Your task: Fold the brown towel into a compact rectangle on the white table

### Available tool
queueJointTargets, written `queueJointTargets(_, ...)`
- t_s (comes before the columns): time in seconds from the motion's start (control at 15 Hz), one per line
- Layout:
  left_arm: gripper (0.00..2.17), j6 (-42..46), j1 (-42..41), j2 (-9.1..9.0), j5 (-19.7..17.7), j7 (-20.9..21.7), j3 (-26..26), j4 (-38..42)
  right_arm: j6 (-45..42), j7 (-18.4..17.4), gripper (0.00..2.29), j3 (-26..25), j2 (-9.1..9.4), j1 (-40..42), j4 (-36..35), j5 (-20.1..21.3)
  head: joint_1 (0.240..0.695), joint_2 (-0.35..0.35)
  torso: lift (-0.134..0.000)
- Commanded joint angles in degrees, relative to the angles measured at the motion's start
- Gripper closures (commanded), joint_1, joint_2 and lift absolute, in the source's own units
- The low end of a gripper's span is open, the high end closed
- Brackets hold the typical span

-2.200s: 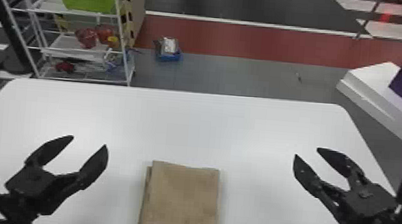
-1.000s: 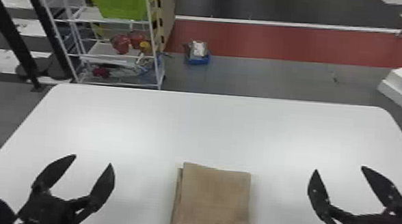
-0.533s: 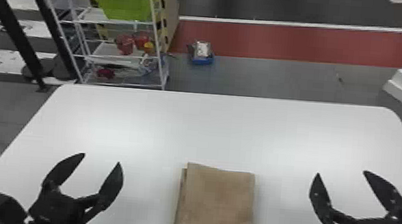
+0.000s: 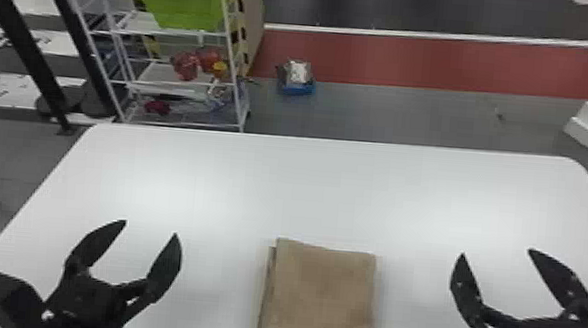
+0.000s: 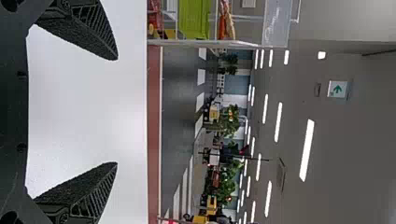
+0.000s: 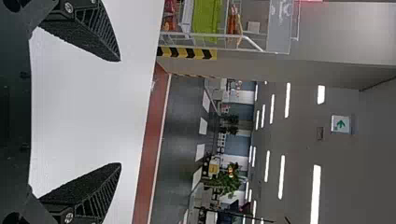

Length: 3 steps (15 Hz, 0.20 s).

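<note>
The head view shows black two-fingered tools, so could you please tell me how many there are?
2. The left tool is to the left of the folded brown towel, and the right tool is to its right, both open above the white table.

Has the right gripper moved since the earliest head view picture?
Yes. In the head view, the right gripper now sits farther below the far edge of the table, so it has probably drawn back toward the robot.
</note>
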<state>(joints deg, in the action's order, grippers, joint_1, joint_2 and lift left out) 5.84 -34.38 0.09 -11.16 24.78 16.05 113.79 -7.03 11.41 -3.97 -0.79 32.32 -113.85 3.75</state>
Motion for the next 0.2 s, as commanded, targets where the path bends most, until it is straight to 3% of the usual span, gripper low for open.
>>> queueJointTargets(0.0, 0.08, 0.0, 0.0, -0.24, -0.2, -0.1, 0.0, -0.1, 0.1, -0.1, 0.09, -0.1, 0.84, -0.1, 0.0, 0.1, 0.695, 0.101, -0.123)
queueJointTargets(0.13, 0.08, 0.0, 0.0, -0.24, -0.2, -0.1, -0.1, 0.0, 0.1, -0.1, 0.09, 0.0, 0.84, -0.1, -0.1, 0.1, 0.695, 0.101, -0.123)
